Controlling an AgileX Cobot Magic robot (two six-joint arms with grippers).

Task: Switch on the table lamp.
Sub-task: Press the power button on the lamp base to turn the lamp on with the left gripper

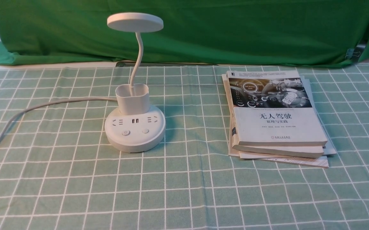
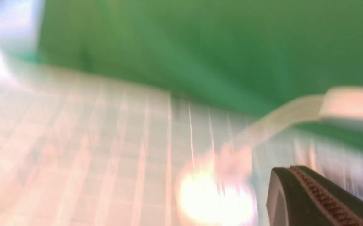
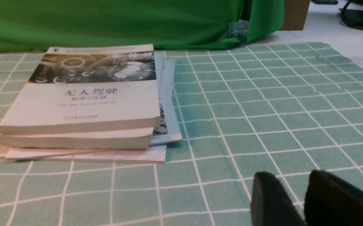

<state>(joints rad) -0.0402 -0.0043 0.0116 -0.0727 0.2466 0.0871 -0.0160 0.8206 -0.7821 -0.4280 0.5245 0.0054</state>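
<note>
The white table lamp (image 1: 135, 92) stands left of centre on the checked cloth; its flat disc head (image 1: 135, 21) shows no light. Its round base (image 1: 135, 131) carries sockets and two buttons (image 1: 126, 132) facing me. Neither gripper shows in the front view. The left wrist view is smeared by motion: the lamp (image 2: 279, 122) is a pale blur ahead of my left gripper (image 2: 294, 169), whose dark fingers look pressed together along a toothed seam. My right gripper (image 3: 294, 180) hovers low over bare cloth, its fingers a narrow gap apart and holding nothing.
A stack of books (image 1: 275, 118) lies on the right half of the cloth, also in the right wrist view (image 3: 81, 103). The lamp's cord (image 1: 44, 104) runs off to the left. A green backdrop (image 1: 235, 28) hangs behind the table.
</note>
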